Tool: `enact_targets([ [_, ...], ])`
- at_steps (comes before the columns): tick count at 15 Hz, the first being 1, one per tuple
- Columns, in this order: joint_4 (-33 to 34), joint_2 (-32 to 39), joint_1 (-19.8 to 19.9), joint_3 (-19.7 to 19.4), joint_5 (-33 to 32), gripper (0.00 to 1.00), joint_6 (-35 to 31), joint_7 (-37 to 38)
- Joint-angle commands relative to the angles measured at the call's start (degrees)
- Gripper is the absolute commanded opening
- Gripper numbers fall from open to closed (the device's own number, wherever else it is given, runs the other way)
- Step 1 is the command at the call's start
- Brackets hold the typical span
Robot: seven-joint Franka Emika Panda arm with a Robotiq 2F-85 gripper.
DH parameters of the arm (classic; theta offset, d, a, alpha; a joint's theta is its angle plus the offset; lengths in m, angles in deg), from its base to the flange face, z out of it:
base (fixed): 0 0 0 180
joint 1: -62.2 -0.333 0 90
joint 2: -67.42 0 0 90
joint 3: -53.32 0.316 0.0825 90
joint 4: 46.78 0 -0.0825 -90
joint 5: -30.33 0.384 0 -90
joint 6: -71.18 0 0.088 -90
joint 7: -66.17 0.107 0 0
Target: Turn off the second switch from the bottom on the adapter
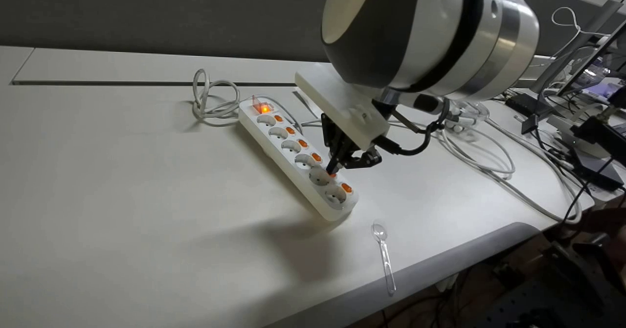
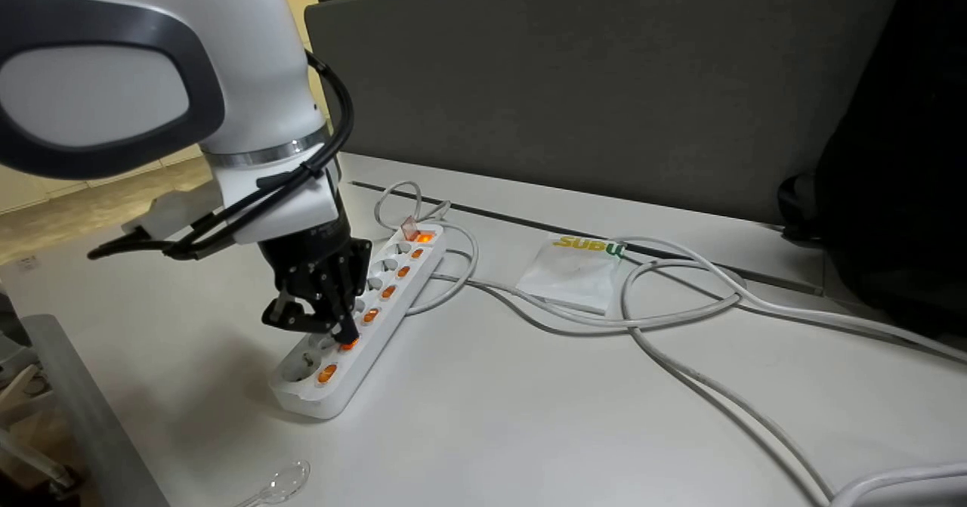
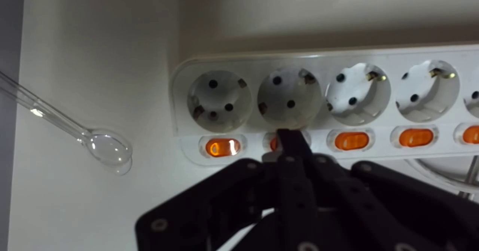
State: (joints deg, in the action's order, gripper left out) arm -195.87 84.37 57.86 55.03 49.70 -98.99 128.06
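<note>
White and long, the adapter (image 1: pixel 293 164) is being borne by the pale table (image 1: pixel 122 171) at a slant, its corded end turned toward the grey partition (image 1: pixel 161 15), its cord-free end toward the table's edge. Near that cord-free end the black gripper (image 2: pixel 347 333) is being held, pointed downward, at the end of the white-and-dark arm (image 1: pixel 430 39). The jaws are being held closed, one against the other. In the wrist view the second switch from the bottom (image 3: pixel 273 143) is being largely hidden by the fingertips (image 3: pixel 290 140), with a red sliver showing beside them; whether it is being pressed cannot be told. The orange end switch (image 3: pixel 223 147) next to it is being displayed whole. At the corded end a glowing switch (image 1: pixel 265 108) is being flanked by a raised translucent flap (image 2: pixel 409 229). Near the cord-free end a clear spoon (image 1: pixel 385 259) is being supported by the table, its handle reaching over the grey edge. In an exterior view a white packet (image 2: pixel 570 273) with yellow and green lettering is being skirted by white cables (image 2: pixel 906 477).
</note>
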Motion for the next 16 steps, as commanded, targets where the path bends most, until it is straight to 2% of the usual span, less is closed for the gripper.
enact_targets([
  [1, 0.5, 0.2, -0.5, -0.6, 0.5, 0.0, 0.5, -0.7],
  [9, 0.7, 0.9, -0.7, -1.1, 0.2, 0.0, -1.0, -1.3],
  [16, 0.7, 0.4, 0.7, 1.1, 2.0, 0.0, -2.4, -4.2],
])
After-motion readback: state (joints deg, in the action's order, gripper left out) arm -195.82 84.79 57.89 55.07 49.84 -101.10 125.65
